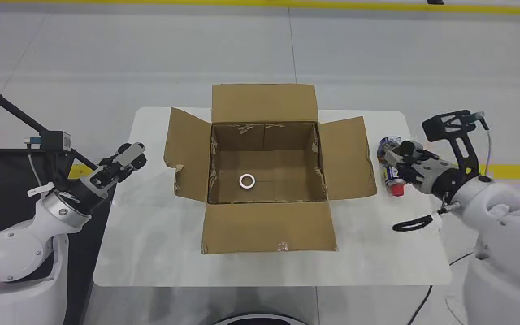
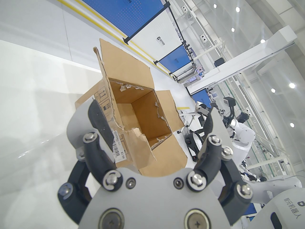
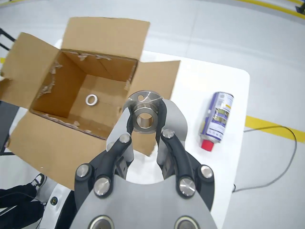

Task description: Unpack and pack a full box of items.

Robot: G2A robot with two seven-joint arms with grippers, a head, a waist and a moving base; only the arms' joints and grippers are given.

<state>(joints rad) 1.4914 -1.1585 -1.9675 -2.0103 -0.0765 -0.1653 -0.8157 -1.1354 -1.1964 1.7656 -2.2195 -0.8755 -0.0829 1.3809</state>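
Sitting at ctr of white table [image 1: 162, 260]: cardboard box [image 1: 268, 227], top open, all 4 flaps folded outward. Far flap stands up more than the others; near flap lies toward robot's edge of table. Torn tape scraps along inner rim.

Inside box: one small pale ring [image 1: 248, 180], flat on the floor, approx mid-floor, apart from every wall.

R gripper [image 3: 145, 116]: fingers clamped on a metal flange [image 3: 143, 97]. Grip is on the short hub; round plate w/ a bolt hole sits on the side away from the wrist, bore facing the wrist cam. Flange is held in the air, not touching table or box. From top view the gripper sits over table's right side, just outside box's right flap and above the spray can.

Spray can [image 3: 216, 120]: lying on its side on the table, right of box, clear of the right flap. Red cap points toward robot's edge. Purple and white label.

L gripper [image 2: 153, 109]: fingers spread wide apart, nothing btwn them. Sits by table's left edge, well apart from box's left flap, pointing toward the box.
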